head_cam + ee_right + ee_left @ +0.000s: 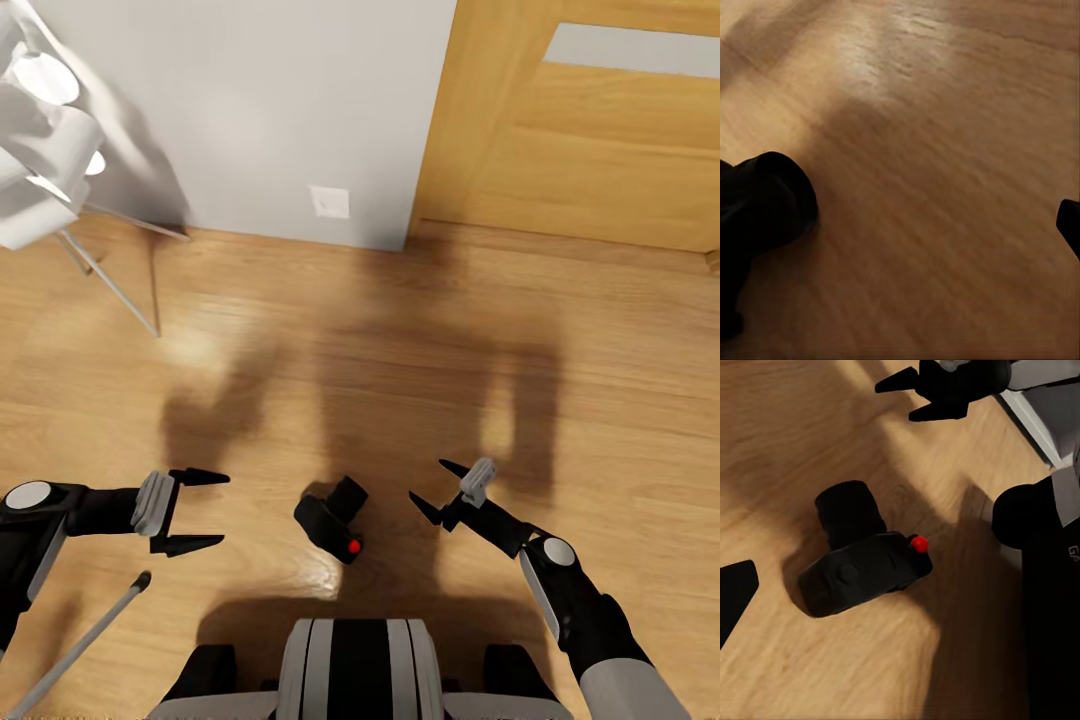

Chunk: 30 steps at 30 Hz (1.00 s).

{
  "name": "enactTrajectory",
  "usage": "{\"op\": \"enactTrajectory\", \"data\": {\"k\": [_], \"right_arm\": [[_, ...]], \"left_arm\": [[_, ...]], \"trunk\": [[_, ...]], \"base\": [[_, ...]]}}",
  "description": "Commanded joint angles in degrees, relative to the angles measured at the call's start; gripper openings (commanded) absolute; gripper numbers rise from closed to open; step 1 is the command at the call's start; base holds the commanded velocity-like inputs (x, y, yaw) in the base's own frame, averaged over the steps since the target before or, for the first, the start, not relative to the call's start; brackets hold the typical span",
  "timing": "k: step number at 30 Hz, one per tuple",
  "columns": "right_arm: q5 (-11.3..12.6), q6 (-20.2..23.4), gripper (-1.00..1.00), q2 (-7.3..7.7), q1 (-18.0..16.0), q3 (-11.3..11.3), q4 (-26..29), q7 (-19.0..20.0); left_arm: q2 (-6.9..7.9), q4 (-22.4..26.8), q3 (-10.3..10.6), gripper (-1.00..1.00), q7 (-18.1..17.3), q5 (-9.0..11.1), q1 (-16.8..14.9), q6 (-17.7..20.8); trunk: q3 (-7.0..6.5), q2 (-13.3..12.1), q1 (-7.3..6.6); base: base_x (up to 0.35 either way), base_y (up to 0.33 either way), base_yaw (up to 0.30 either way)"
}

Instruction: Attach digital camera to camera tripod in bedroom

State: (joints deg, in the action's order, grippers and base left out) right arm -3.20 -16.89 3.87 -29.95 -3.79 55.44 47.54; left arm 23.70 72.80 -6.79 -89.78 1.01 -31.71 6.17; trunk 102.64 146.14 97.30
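Observation:
The digital camera lies on the light wood floor just ahead of my base, small and black, its red button towards me and its lens barrel pointing away. My left gripper hovers open to its left, a hand's width off. On the other side my right gripper is also open, about as far away. The left wrist view has the camera lying in the middle, with one left fingertip at the edge. A silver leg with a black foot, apparently the camera tripod's, crosses the lower left corner.
A white flower-shaped lamp on thin legs stands at the far left against a white wall. A wooden door is at the back right. My base sits right behind the camera.

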Motion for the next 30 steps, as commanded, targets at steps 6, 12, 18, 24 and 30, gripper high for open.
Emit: {"op": "enactTrajectory", "data": {"k": [6,12,18,24,30], "right_arm": [[7.7,-1.0,1.00,-2.96,0.0,0.3,7.4,0.4],[9.1,-1.3,1.00,-3.28,0.1,0.9,13.3,0.5],[9.4,-4.1,1.00,-3.34,0.1,0.8,15.4,0.3],[9.4,-6.8,1.00,-3.35,0.0,0.9,16.1,0.4],[9.5,-9.8,1.00,-3.28,0.1,1.1,16.2,2.4]], "left_arm": [[-2.25,0.9,0.1,1.00,-0.2,0.0,0.0,0.6],[-2.55,1.4,0.1,1.00,-0.2,0.0,0.0,0.7],[-2.60,2.7,0.1,1.00,-0.2,0.0,0.0,0.8],[-2.67,3.0,0.2,1.00,-0.2,0.0,0.0,0.8],[-2.73,3.4,0.3,1.00,-0.2,0.0,0.0,0.8]], "trunk": [[1.36,0.1,0.14],[2.36,0.2,0.30],[2.36,0.3,0.45],[2.36,0.3,0.61],[2.36,0.4,0.76]], "base": [[0.000,0.000,0.000],[0.000,0.000,0.000],[0.000,0.000,0.000],[0.000,0.000,0.000],[0.000,0.000,0.000]]}}
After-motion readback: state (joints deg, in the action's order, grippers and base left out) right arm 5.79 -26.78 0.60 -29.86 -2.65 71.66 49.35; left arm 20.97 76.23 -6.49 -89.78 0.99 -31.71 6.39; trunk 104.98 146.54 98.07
